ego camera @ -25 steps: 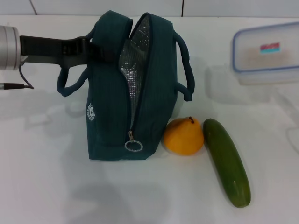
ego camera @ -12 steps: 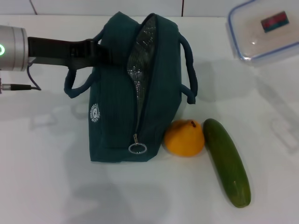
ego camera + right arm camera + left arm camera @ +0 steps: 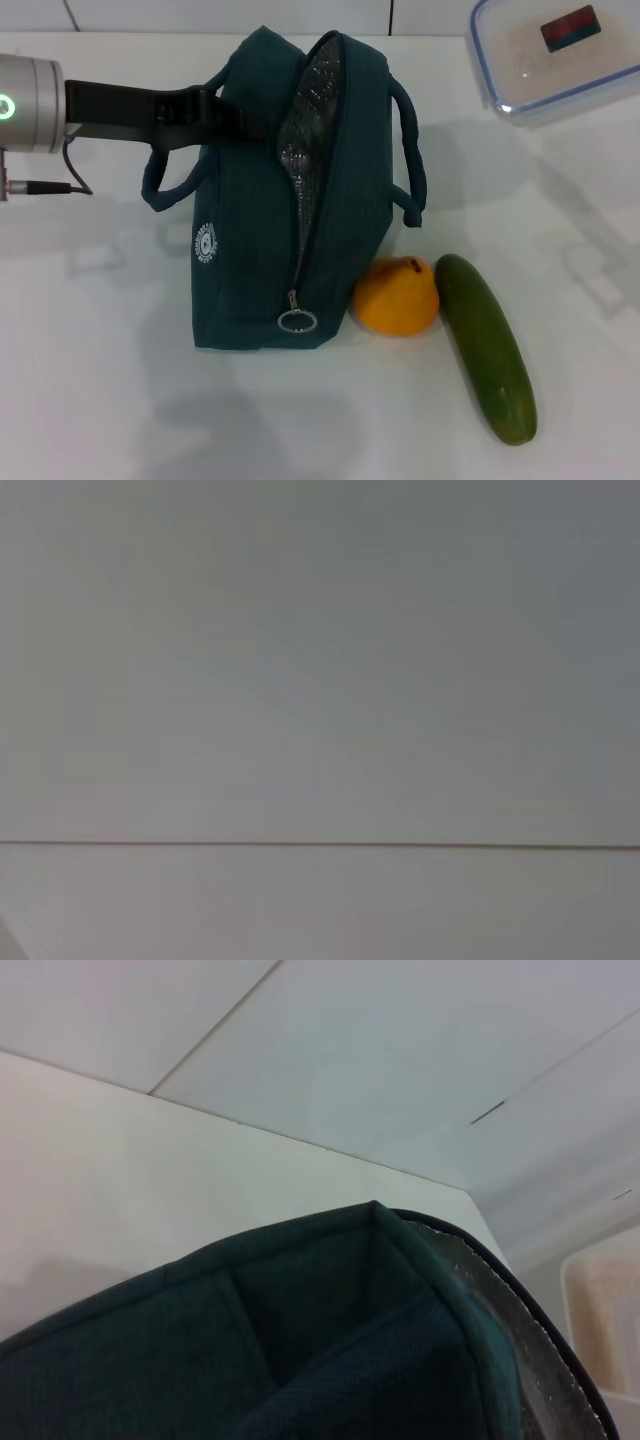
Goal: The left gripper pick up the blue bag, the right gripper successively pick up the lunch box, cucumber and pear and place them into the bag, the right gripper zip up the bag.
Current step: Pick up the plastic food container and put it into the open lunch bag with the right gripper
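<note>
The blue bag (image 3: 290, 210) stands upright on the white desk (image 3: 100, 400), roughly mid-desk and toward the far edge. Its top zip is open, exposing silver foil lining (image 3: 305, 130); the ring zip pull (image 3: 298, 321) hangs low on the near end. A small round white logo (image 3: 205, 242) sits on the side panel.

The left gripper (image 3: 215, 110) reaches in from the desk's left side at the level of the bag's top. Its black fingers (image 3: 185, 105) meet the bag's upper left wall beside the left handle (image 3: 165, 190). Cannot tell how far the fingers are parted, but they most likely grip the fabric. The green light on the silver wrist is lit. The left wrist view shows the bag's top corner and foil edge close up.

The lunch box (image 3: 555, 55) is at the far right corner, tilted and seemingly raised above the desk; what holds it cannot be seen. The right gripper is not seen in any view.

The pear (image 3: 396, 296) lies touching the bag's near right corner. The cucumber (image 3: 485, 345) lies just beside the pear, running toward the near edge.
</note>
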Controlling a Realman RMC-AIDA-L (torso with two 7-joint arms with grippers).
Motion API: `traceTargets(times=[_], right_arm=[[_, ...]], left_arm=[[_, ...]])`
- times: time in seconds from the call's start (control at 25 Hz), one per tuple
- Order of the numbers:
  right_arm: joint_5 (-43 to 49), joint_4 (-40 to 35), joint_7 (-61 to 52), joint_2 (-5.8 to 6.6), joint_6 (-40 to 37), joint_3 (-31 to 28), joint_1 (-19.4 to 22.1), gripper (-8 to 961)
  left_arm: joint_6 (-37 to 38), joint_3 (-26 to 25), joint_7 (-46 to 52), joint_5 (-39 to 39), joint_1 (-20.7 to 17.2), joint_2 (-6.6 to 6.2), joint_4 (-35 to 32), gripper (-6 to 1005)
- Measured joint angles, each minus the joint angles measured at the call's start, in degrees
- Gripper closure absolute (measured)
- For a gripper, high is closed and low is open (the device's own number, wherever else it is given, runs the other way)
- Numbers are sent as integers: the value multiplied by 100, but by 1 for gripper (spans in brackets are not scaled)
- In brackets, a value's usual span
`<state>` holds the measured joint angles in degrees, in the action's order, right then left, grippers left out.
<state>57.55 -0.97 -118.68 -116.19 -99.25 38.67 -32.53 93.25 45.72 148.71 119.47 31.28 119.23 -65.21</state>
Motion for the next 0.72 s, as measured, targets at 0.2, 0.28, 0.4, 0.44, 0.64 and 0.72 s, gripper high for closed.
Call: traceTargets(times=[0.2,0.28,0.4,0.44,0.64,0.72], right_arm=[[-7,9,31,0,-16,5,-67,812],[-8,16,33,-1,-56,18,-186,810],[-7,20,57,0,-86,31,-366,808],[-4,20,72,0,-87,38,-434,807],[29,24,126,0,-42,65,-802,804],[34,55,189,0,-25,66,-990,802]], left_arm=[[0,63,0,-14,15,3,0,961],[0,85,0,-33,18,3,-3,961],[0,92,0,-50,18,3,-12,961],[0,93,0,-53,18,4,-12,960],[0,156,-32,-59,19,2,-7,960],[1,162,-34,-64,19,-1,-23,960]])
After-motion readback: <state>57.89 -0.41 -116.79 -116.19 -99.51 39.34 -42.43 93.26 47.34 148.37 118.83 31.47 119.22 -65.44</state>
